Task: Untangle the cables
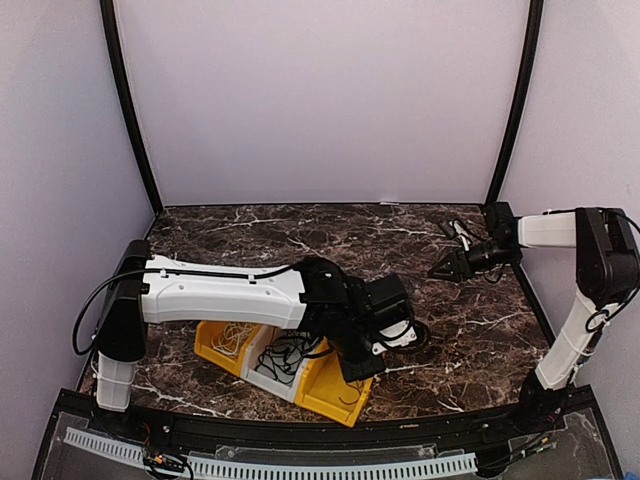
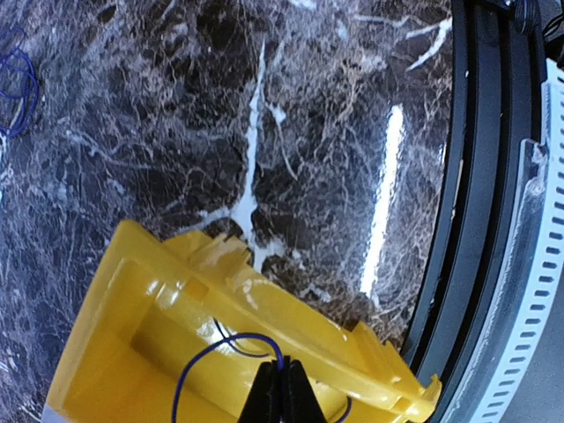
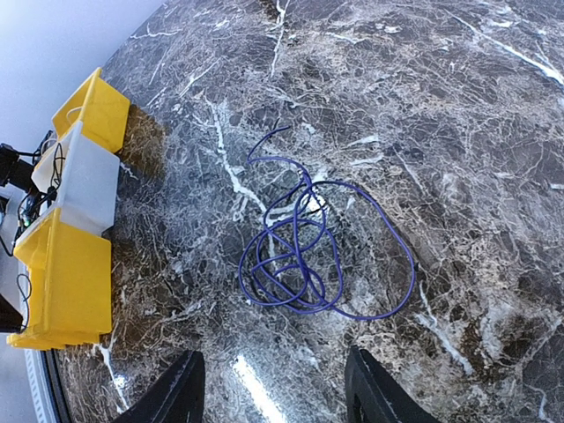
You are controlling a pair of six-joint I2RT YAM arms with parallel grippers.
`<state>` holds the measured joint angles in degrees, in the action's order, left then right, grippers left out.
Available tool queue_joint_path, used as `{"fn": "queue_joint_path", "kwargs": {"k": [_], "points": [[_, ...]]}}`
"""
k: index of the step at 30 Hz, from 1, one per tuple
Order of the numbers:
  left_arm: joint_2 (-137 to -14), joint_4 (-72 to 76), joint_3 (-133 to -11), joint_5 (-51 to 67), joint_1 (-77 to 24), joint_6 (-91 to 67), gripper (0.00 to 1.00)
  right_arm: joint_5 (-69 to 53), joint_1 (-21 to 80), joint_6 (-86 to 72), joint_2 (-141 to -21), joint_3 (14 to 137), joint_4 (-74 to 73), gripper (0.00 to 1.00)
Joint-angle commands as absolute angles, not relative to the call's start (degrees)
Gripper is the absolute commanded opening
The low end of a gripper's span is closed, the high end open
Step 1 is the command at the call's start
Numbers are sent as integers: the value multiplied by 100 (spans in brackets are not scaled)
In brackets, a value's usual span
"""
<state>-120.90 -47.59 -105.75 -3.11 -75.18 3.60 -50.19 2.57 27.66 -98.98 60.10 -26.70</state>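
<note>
Two grippers, two roles. The left gripper (image 2: 278,381) reaches down into the end yellow bin (image 2: 132,291) of a three-bin row, at the end nearer the right arm. Its jaws are pressed together on a thin blue wire (image 2: 211,346), which arcs up out of the bin floor to the fingertips. The pinch sits low and near the bin wall, probably so that the strand can be let go into the bin.

The right gripper (image 3: 273,357) hangs above the marble table (image 3: 458,106) with its jaws spread wide and nothing between them. It faces a blue cable coil (image 3: 300,256) that lies loose on the stone, well apart from the bins. The coil is several overlapping loops with one free end pointing away from the fingers (the crossings are too dense to count). The open stance suits a coming grasp on an outer loop, where the strand lies single.

Whether the pinched wire and the coil are one cable cannot be told from these views. The neighbouring white bin (image 3: 88,181) holds dark cables, seen from above. Judged from this layout, sorting is under way and the coil is not yet untangled.
</note>
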Motion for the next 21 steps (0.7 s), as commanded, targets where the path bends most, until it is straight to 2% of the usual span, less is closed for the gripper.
{"fn": "queue_joint_path", "kwargs": {"k": [1,9,14,21], "points": [[-11749,-4652,-10119,-54,-7540,38,0,-5135,232,2839,-9991,6135,-2659,56],[-11708,-4323,-9551,-312,-7485,-316,0,-5178,245,2835,-9919,6157,-2657,56],[-11630,-4315,-9691,-739,-7479,-420,26,-4780,368,2930,-9842,6293,-2748,56],[-11151,-4941,-9987,-646,-7450,-152,41,-4178,929,3035,-10150,6986,-3284,54]]}}
